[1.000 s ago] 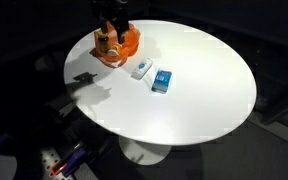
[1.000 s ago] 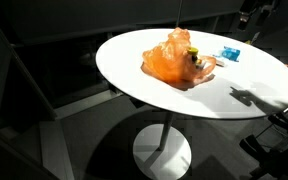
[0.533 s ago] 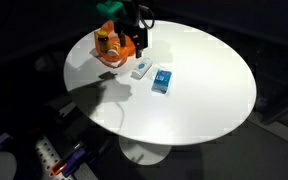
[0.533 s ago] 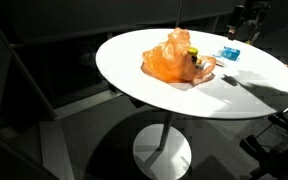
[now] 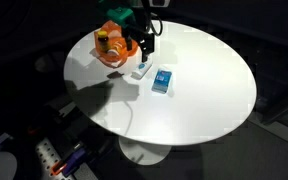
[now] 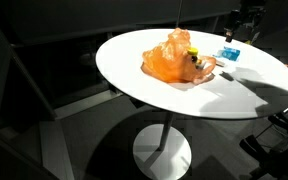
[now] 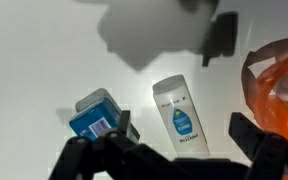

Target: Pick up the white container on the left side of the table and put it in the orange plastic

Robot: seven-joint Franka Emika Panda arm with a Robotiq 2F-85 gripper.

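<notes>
The end effector (image 5: 147, 46) swings away from behind the orange bag (image 5: 117, 47) and drops toward the white bottle (image 5: 141, 70), now hanging just above it. Its shadow slides across the table (image 5: 204, 95) from near the rim toward the bag and the bottle.

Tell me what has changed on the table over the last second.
The gripper swung from above the orange plastic toward the white container and now hangs open over it, holding nothing. The white container, blue box and orange plastic lie where they were.
</notes>
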